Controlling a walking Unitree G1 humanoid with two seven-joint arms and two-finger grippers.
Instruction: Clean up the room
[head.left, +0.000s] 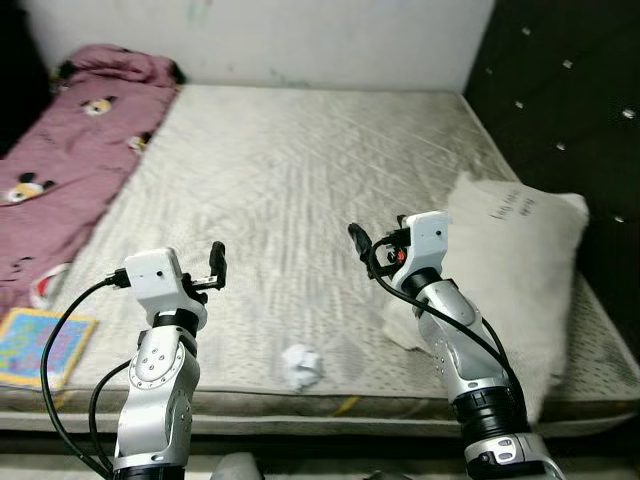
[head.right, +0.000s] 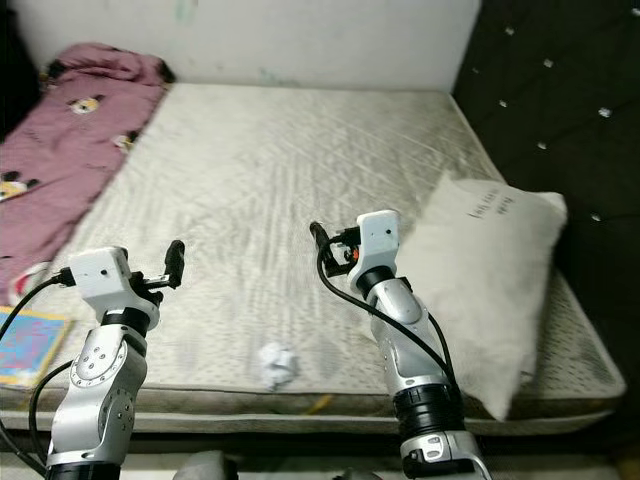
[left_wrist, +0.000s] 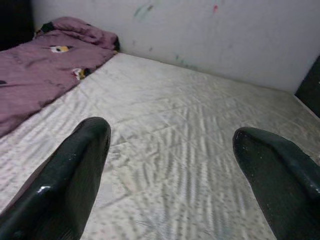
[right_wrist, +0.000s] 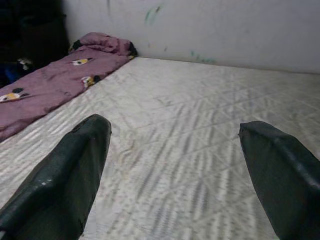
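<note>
A crumpled white paper ball (head.left: 302, 366) lies on the bare mattress (head.left: 300, 170) near its front edge, between my two raised arms. My left gripper (head.left: 216, 264) hovers above the mattress to the left of the ball and a little beyond it. In the left wrist view its black fingers (left_wrist: 75, 170) stand wide apart and hold nothing. My right gripper (head.left: 358, 240) is held up to the right of the ball and farther in. It is open too, and its fingers (right_wrist: 70, 170) frame only bare mattress.
A white pillow (head.left: 520, 270) lies on the mattress's right side, close to my right arm. A purple patterned blanket (head.left: 70, 160) runs along the left side. A colourful book (head.left: 40, 345) rests at the front left corner. A dark tufted wall (head.left: 570, 90) stands on the right.
</note>
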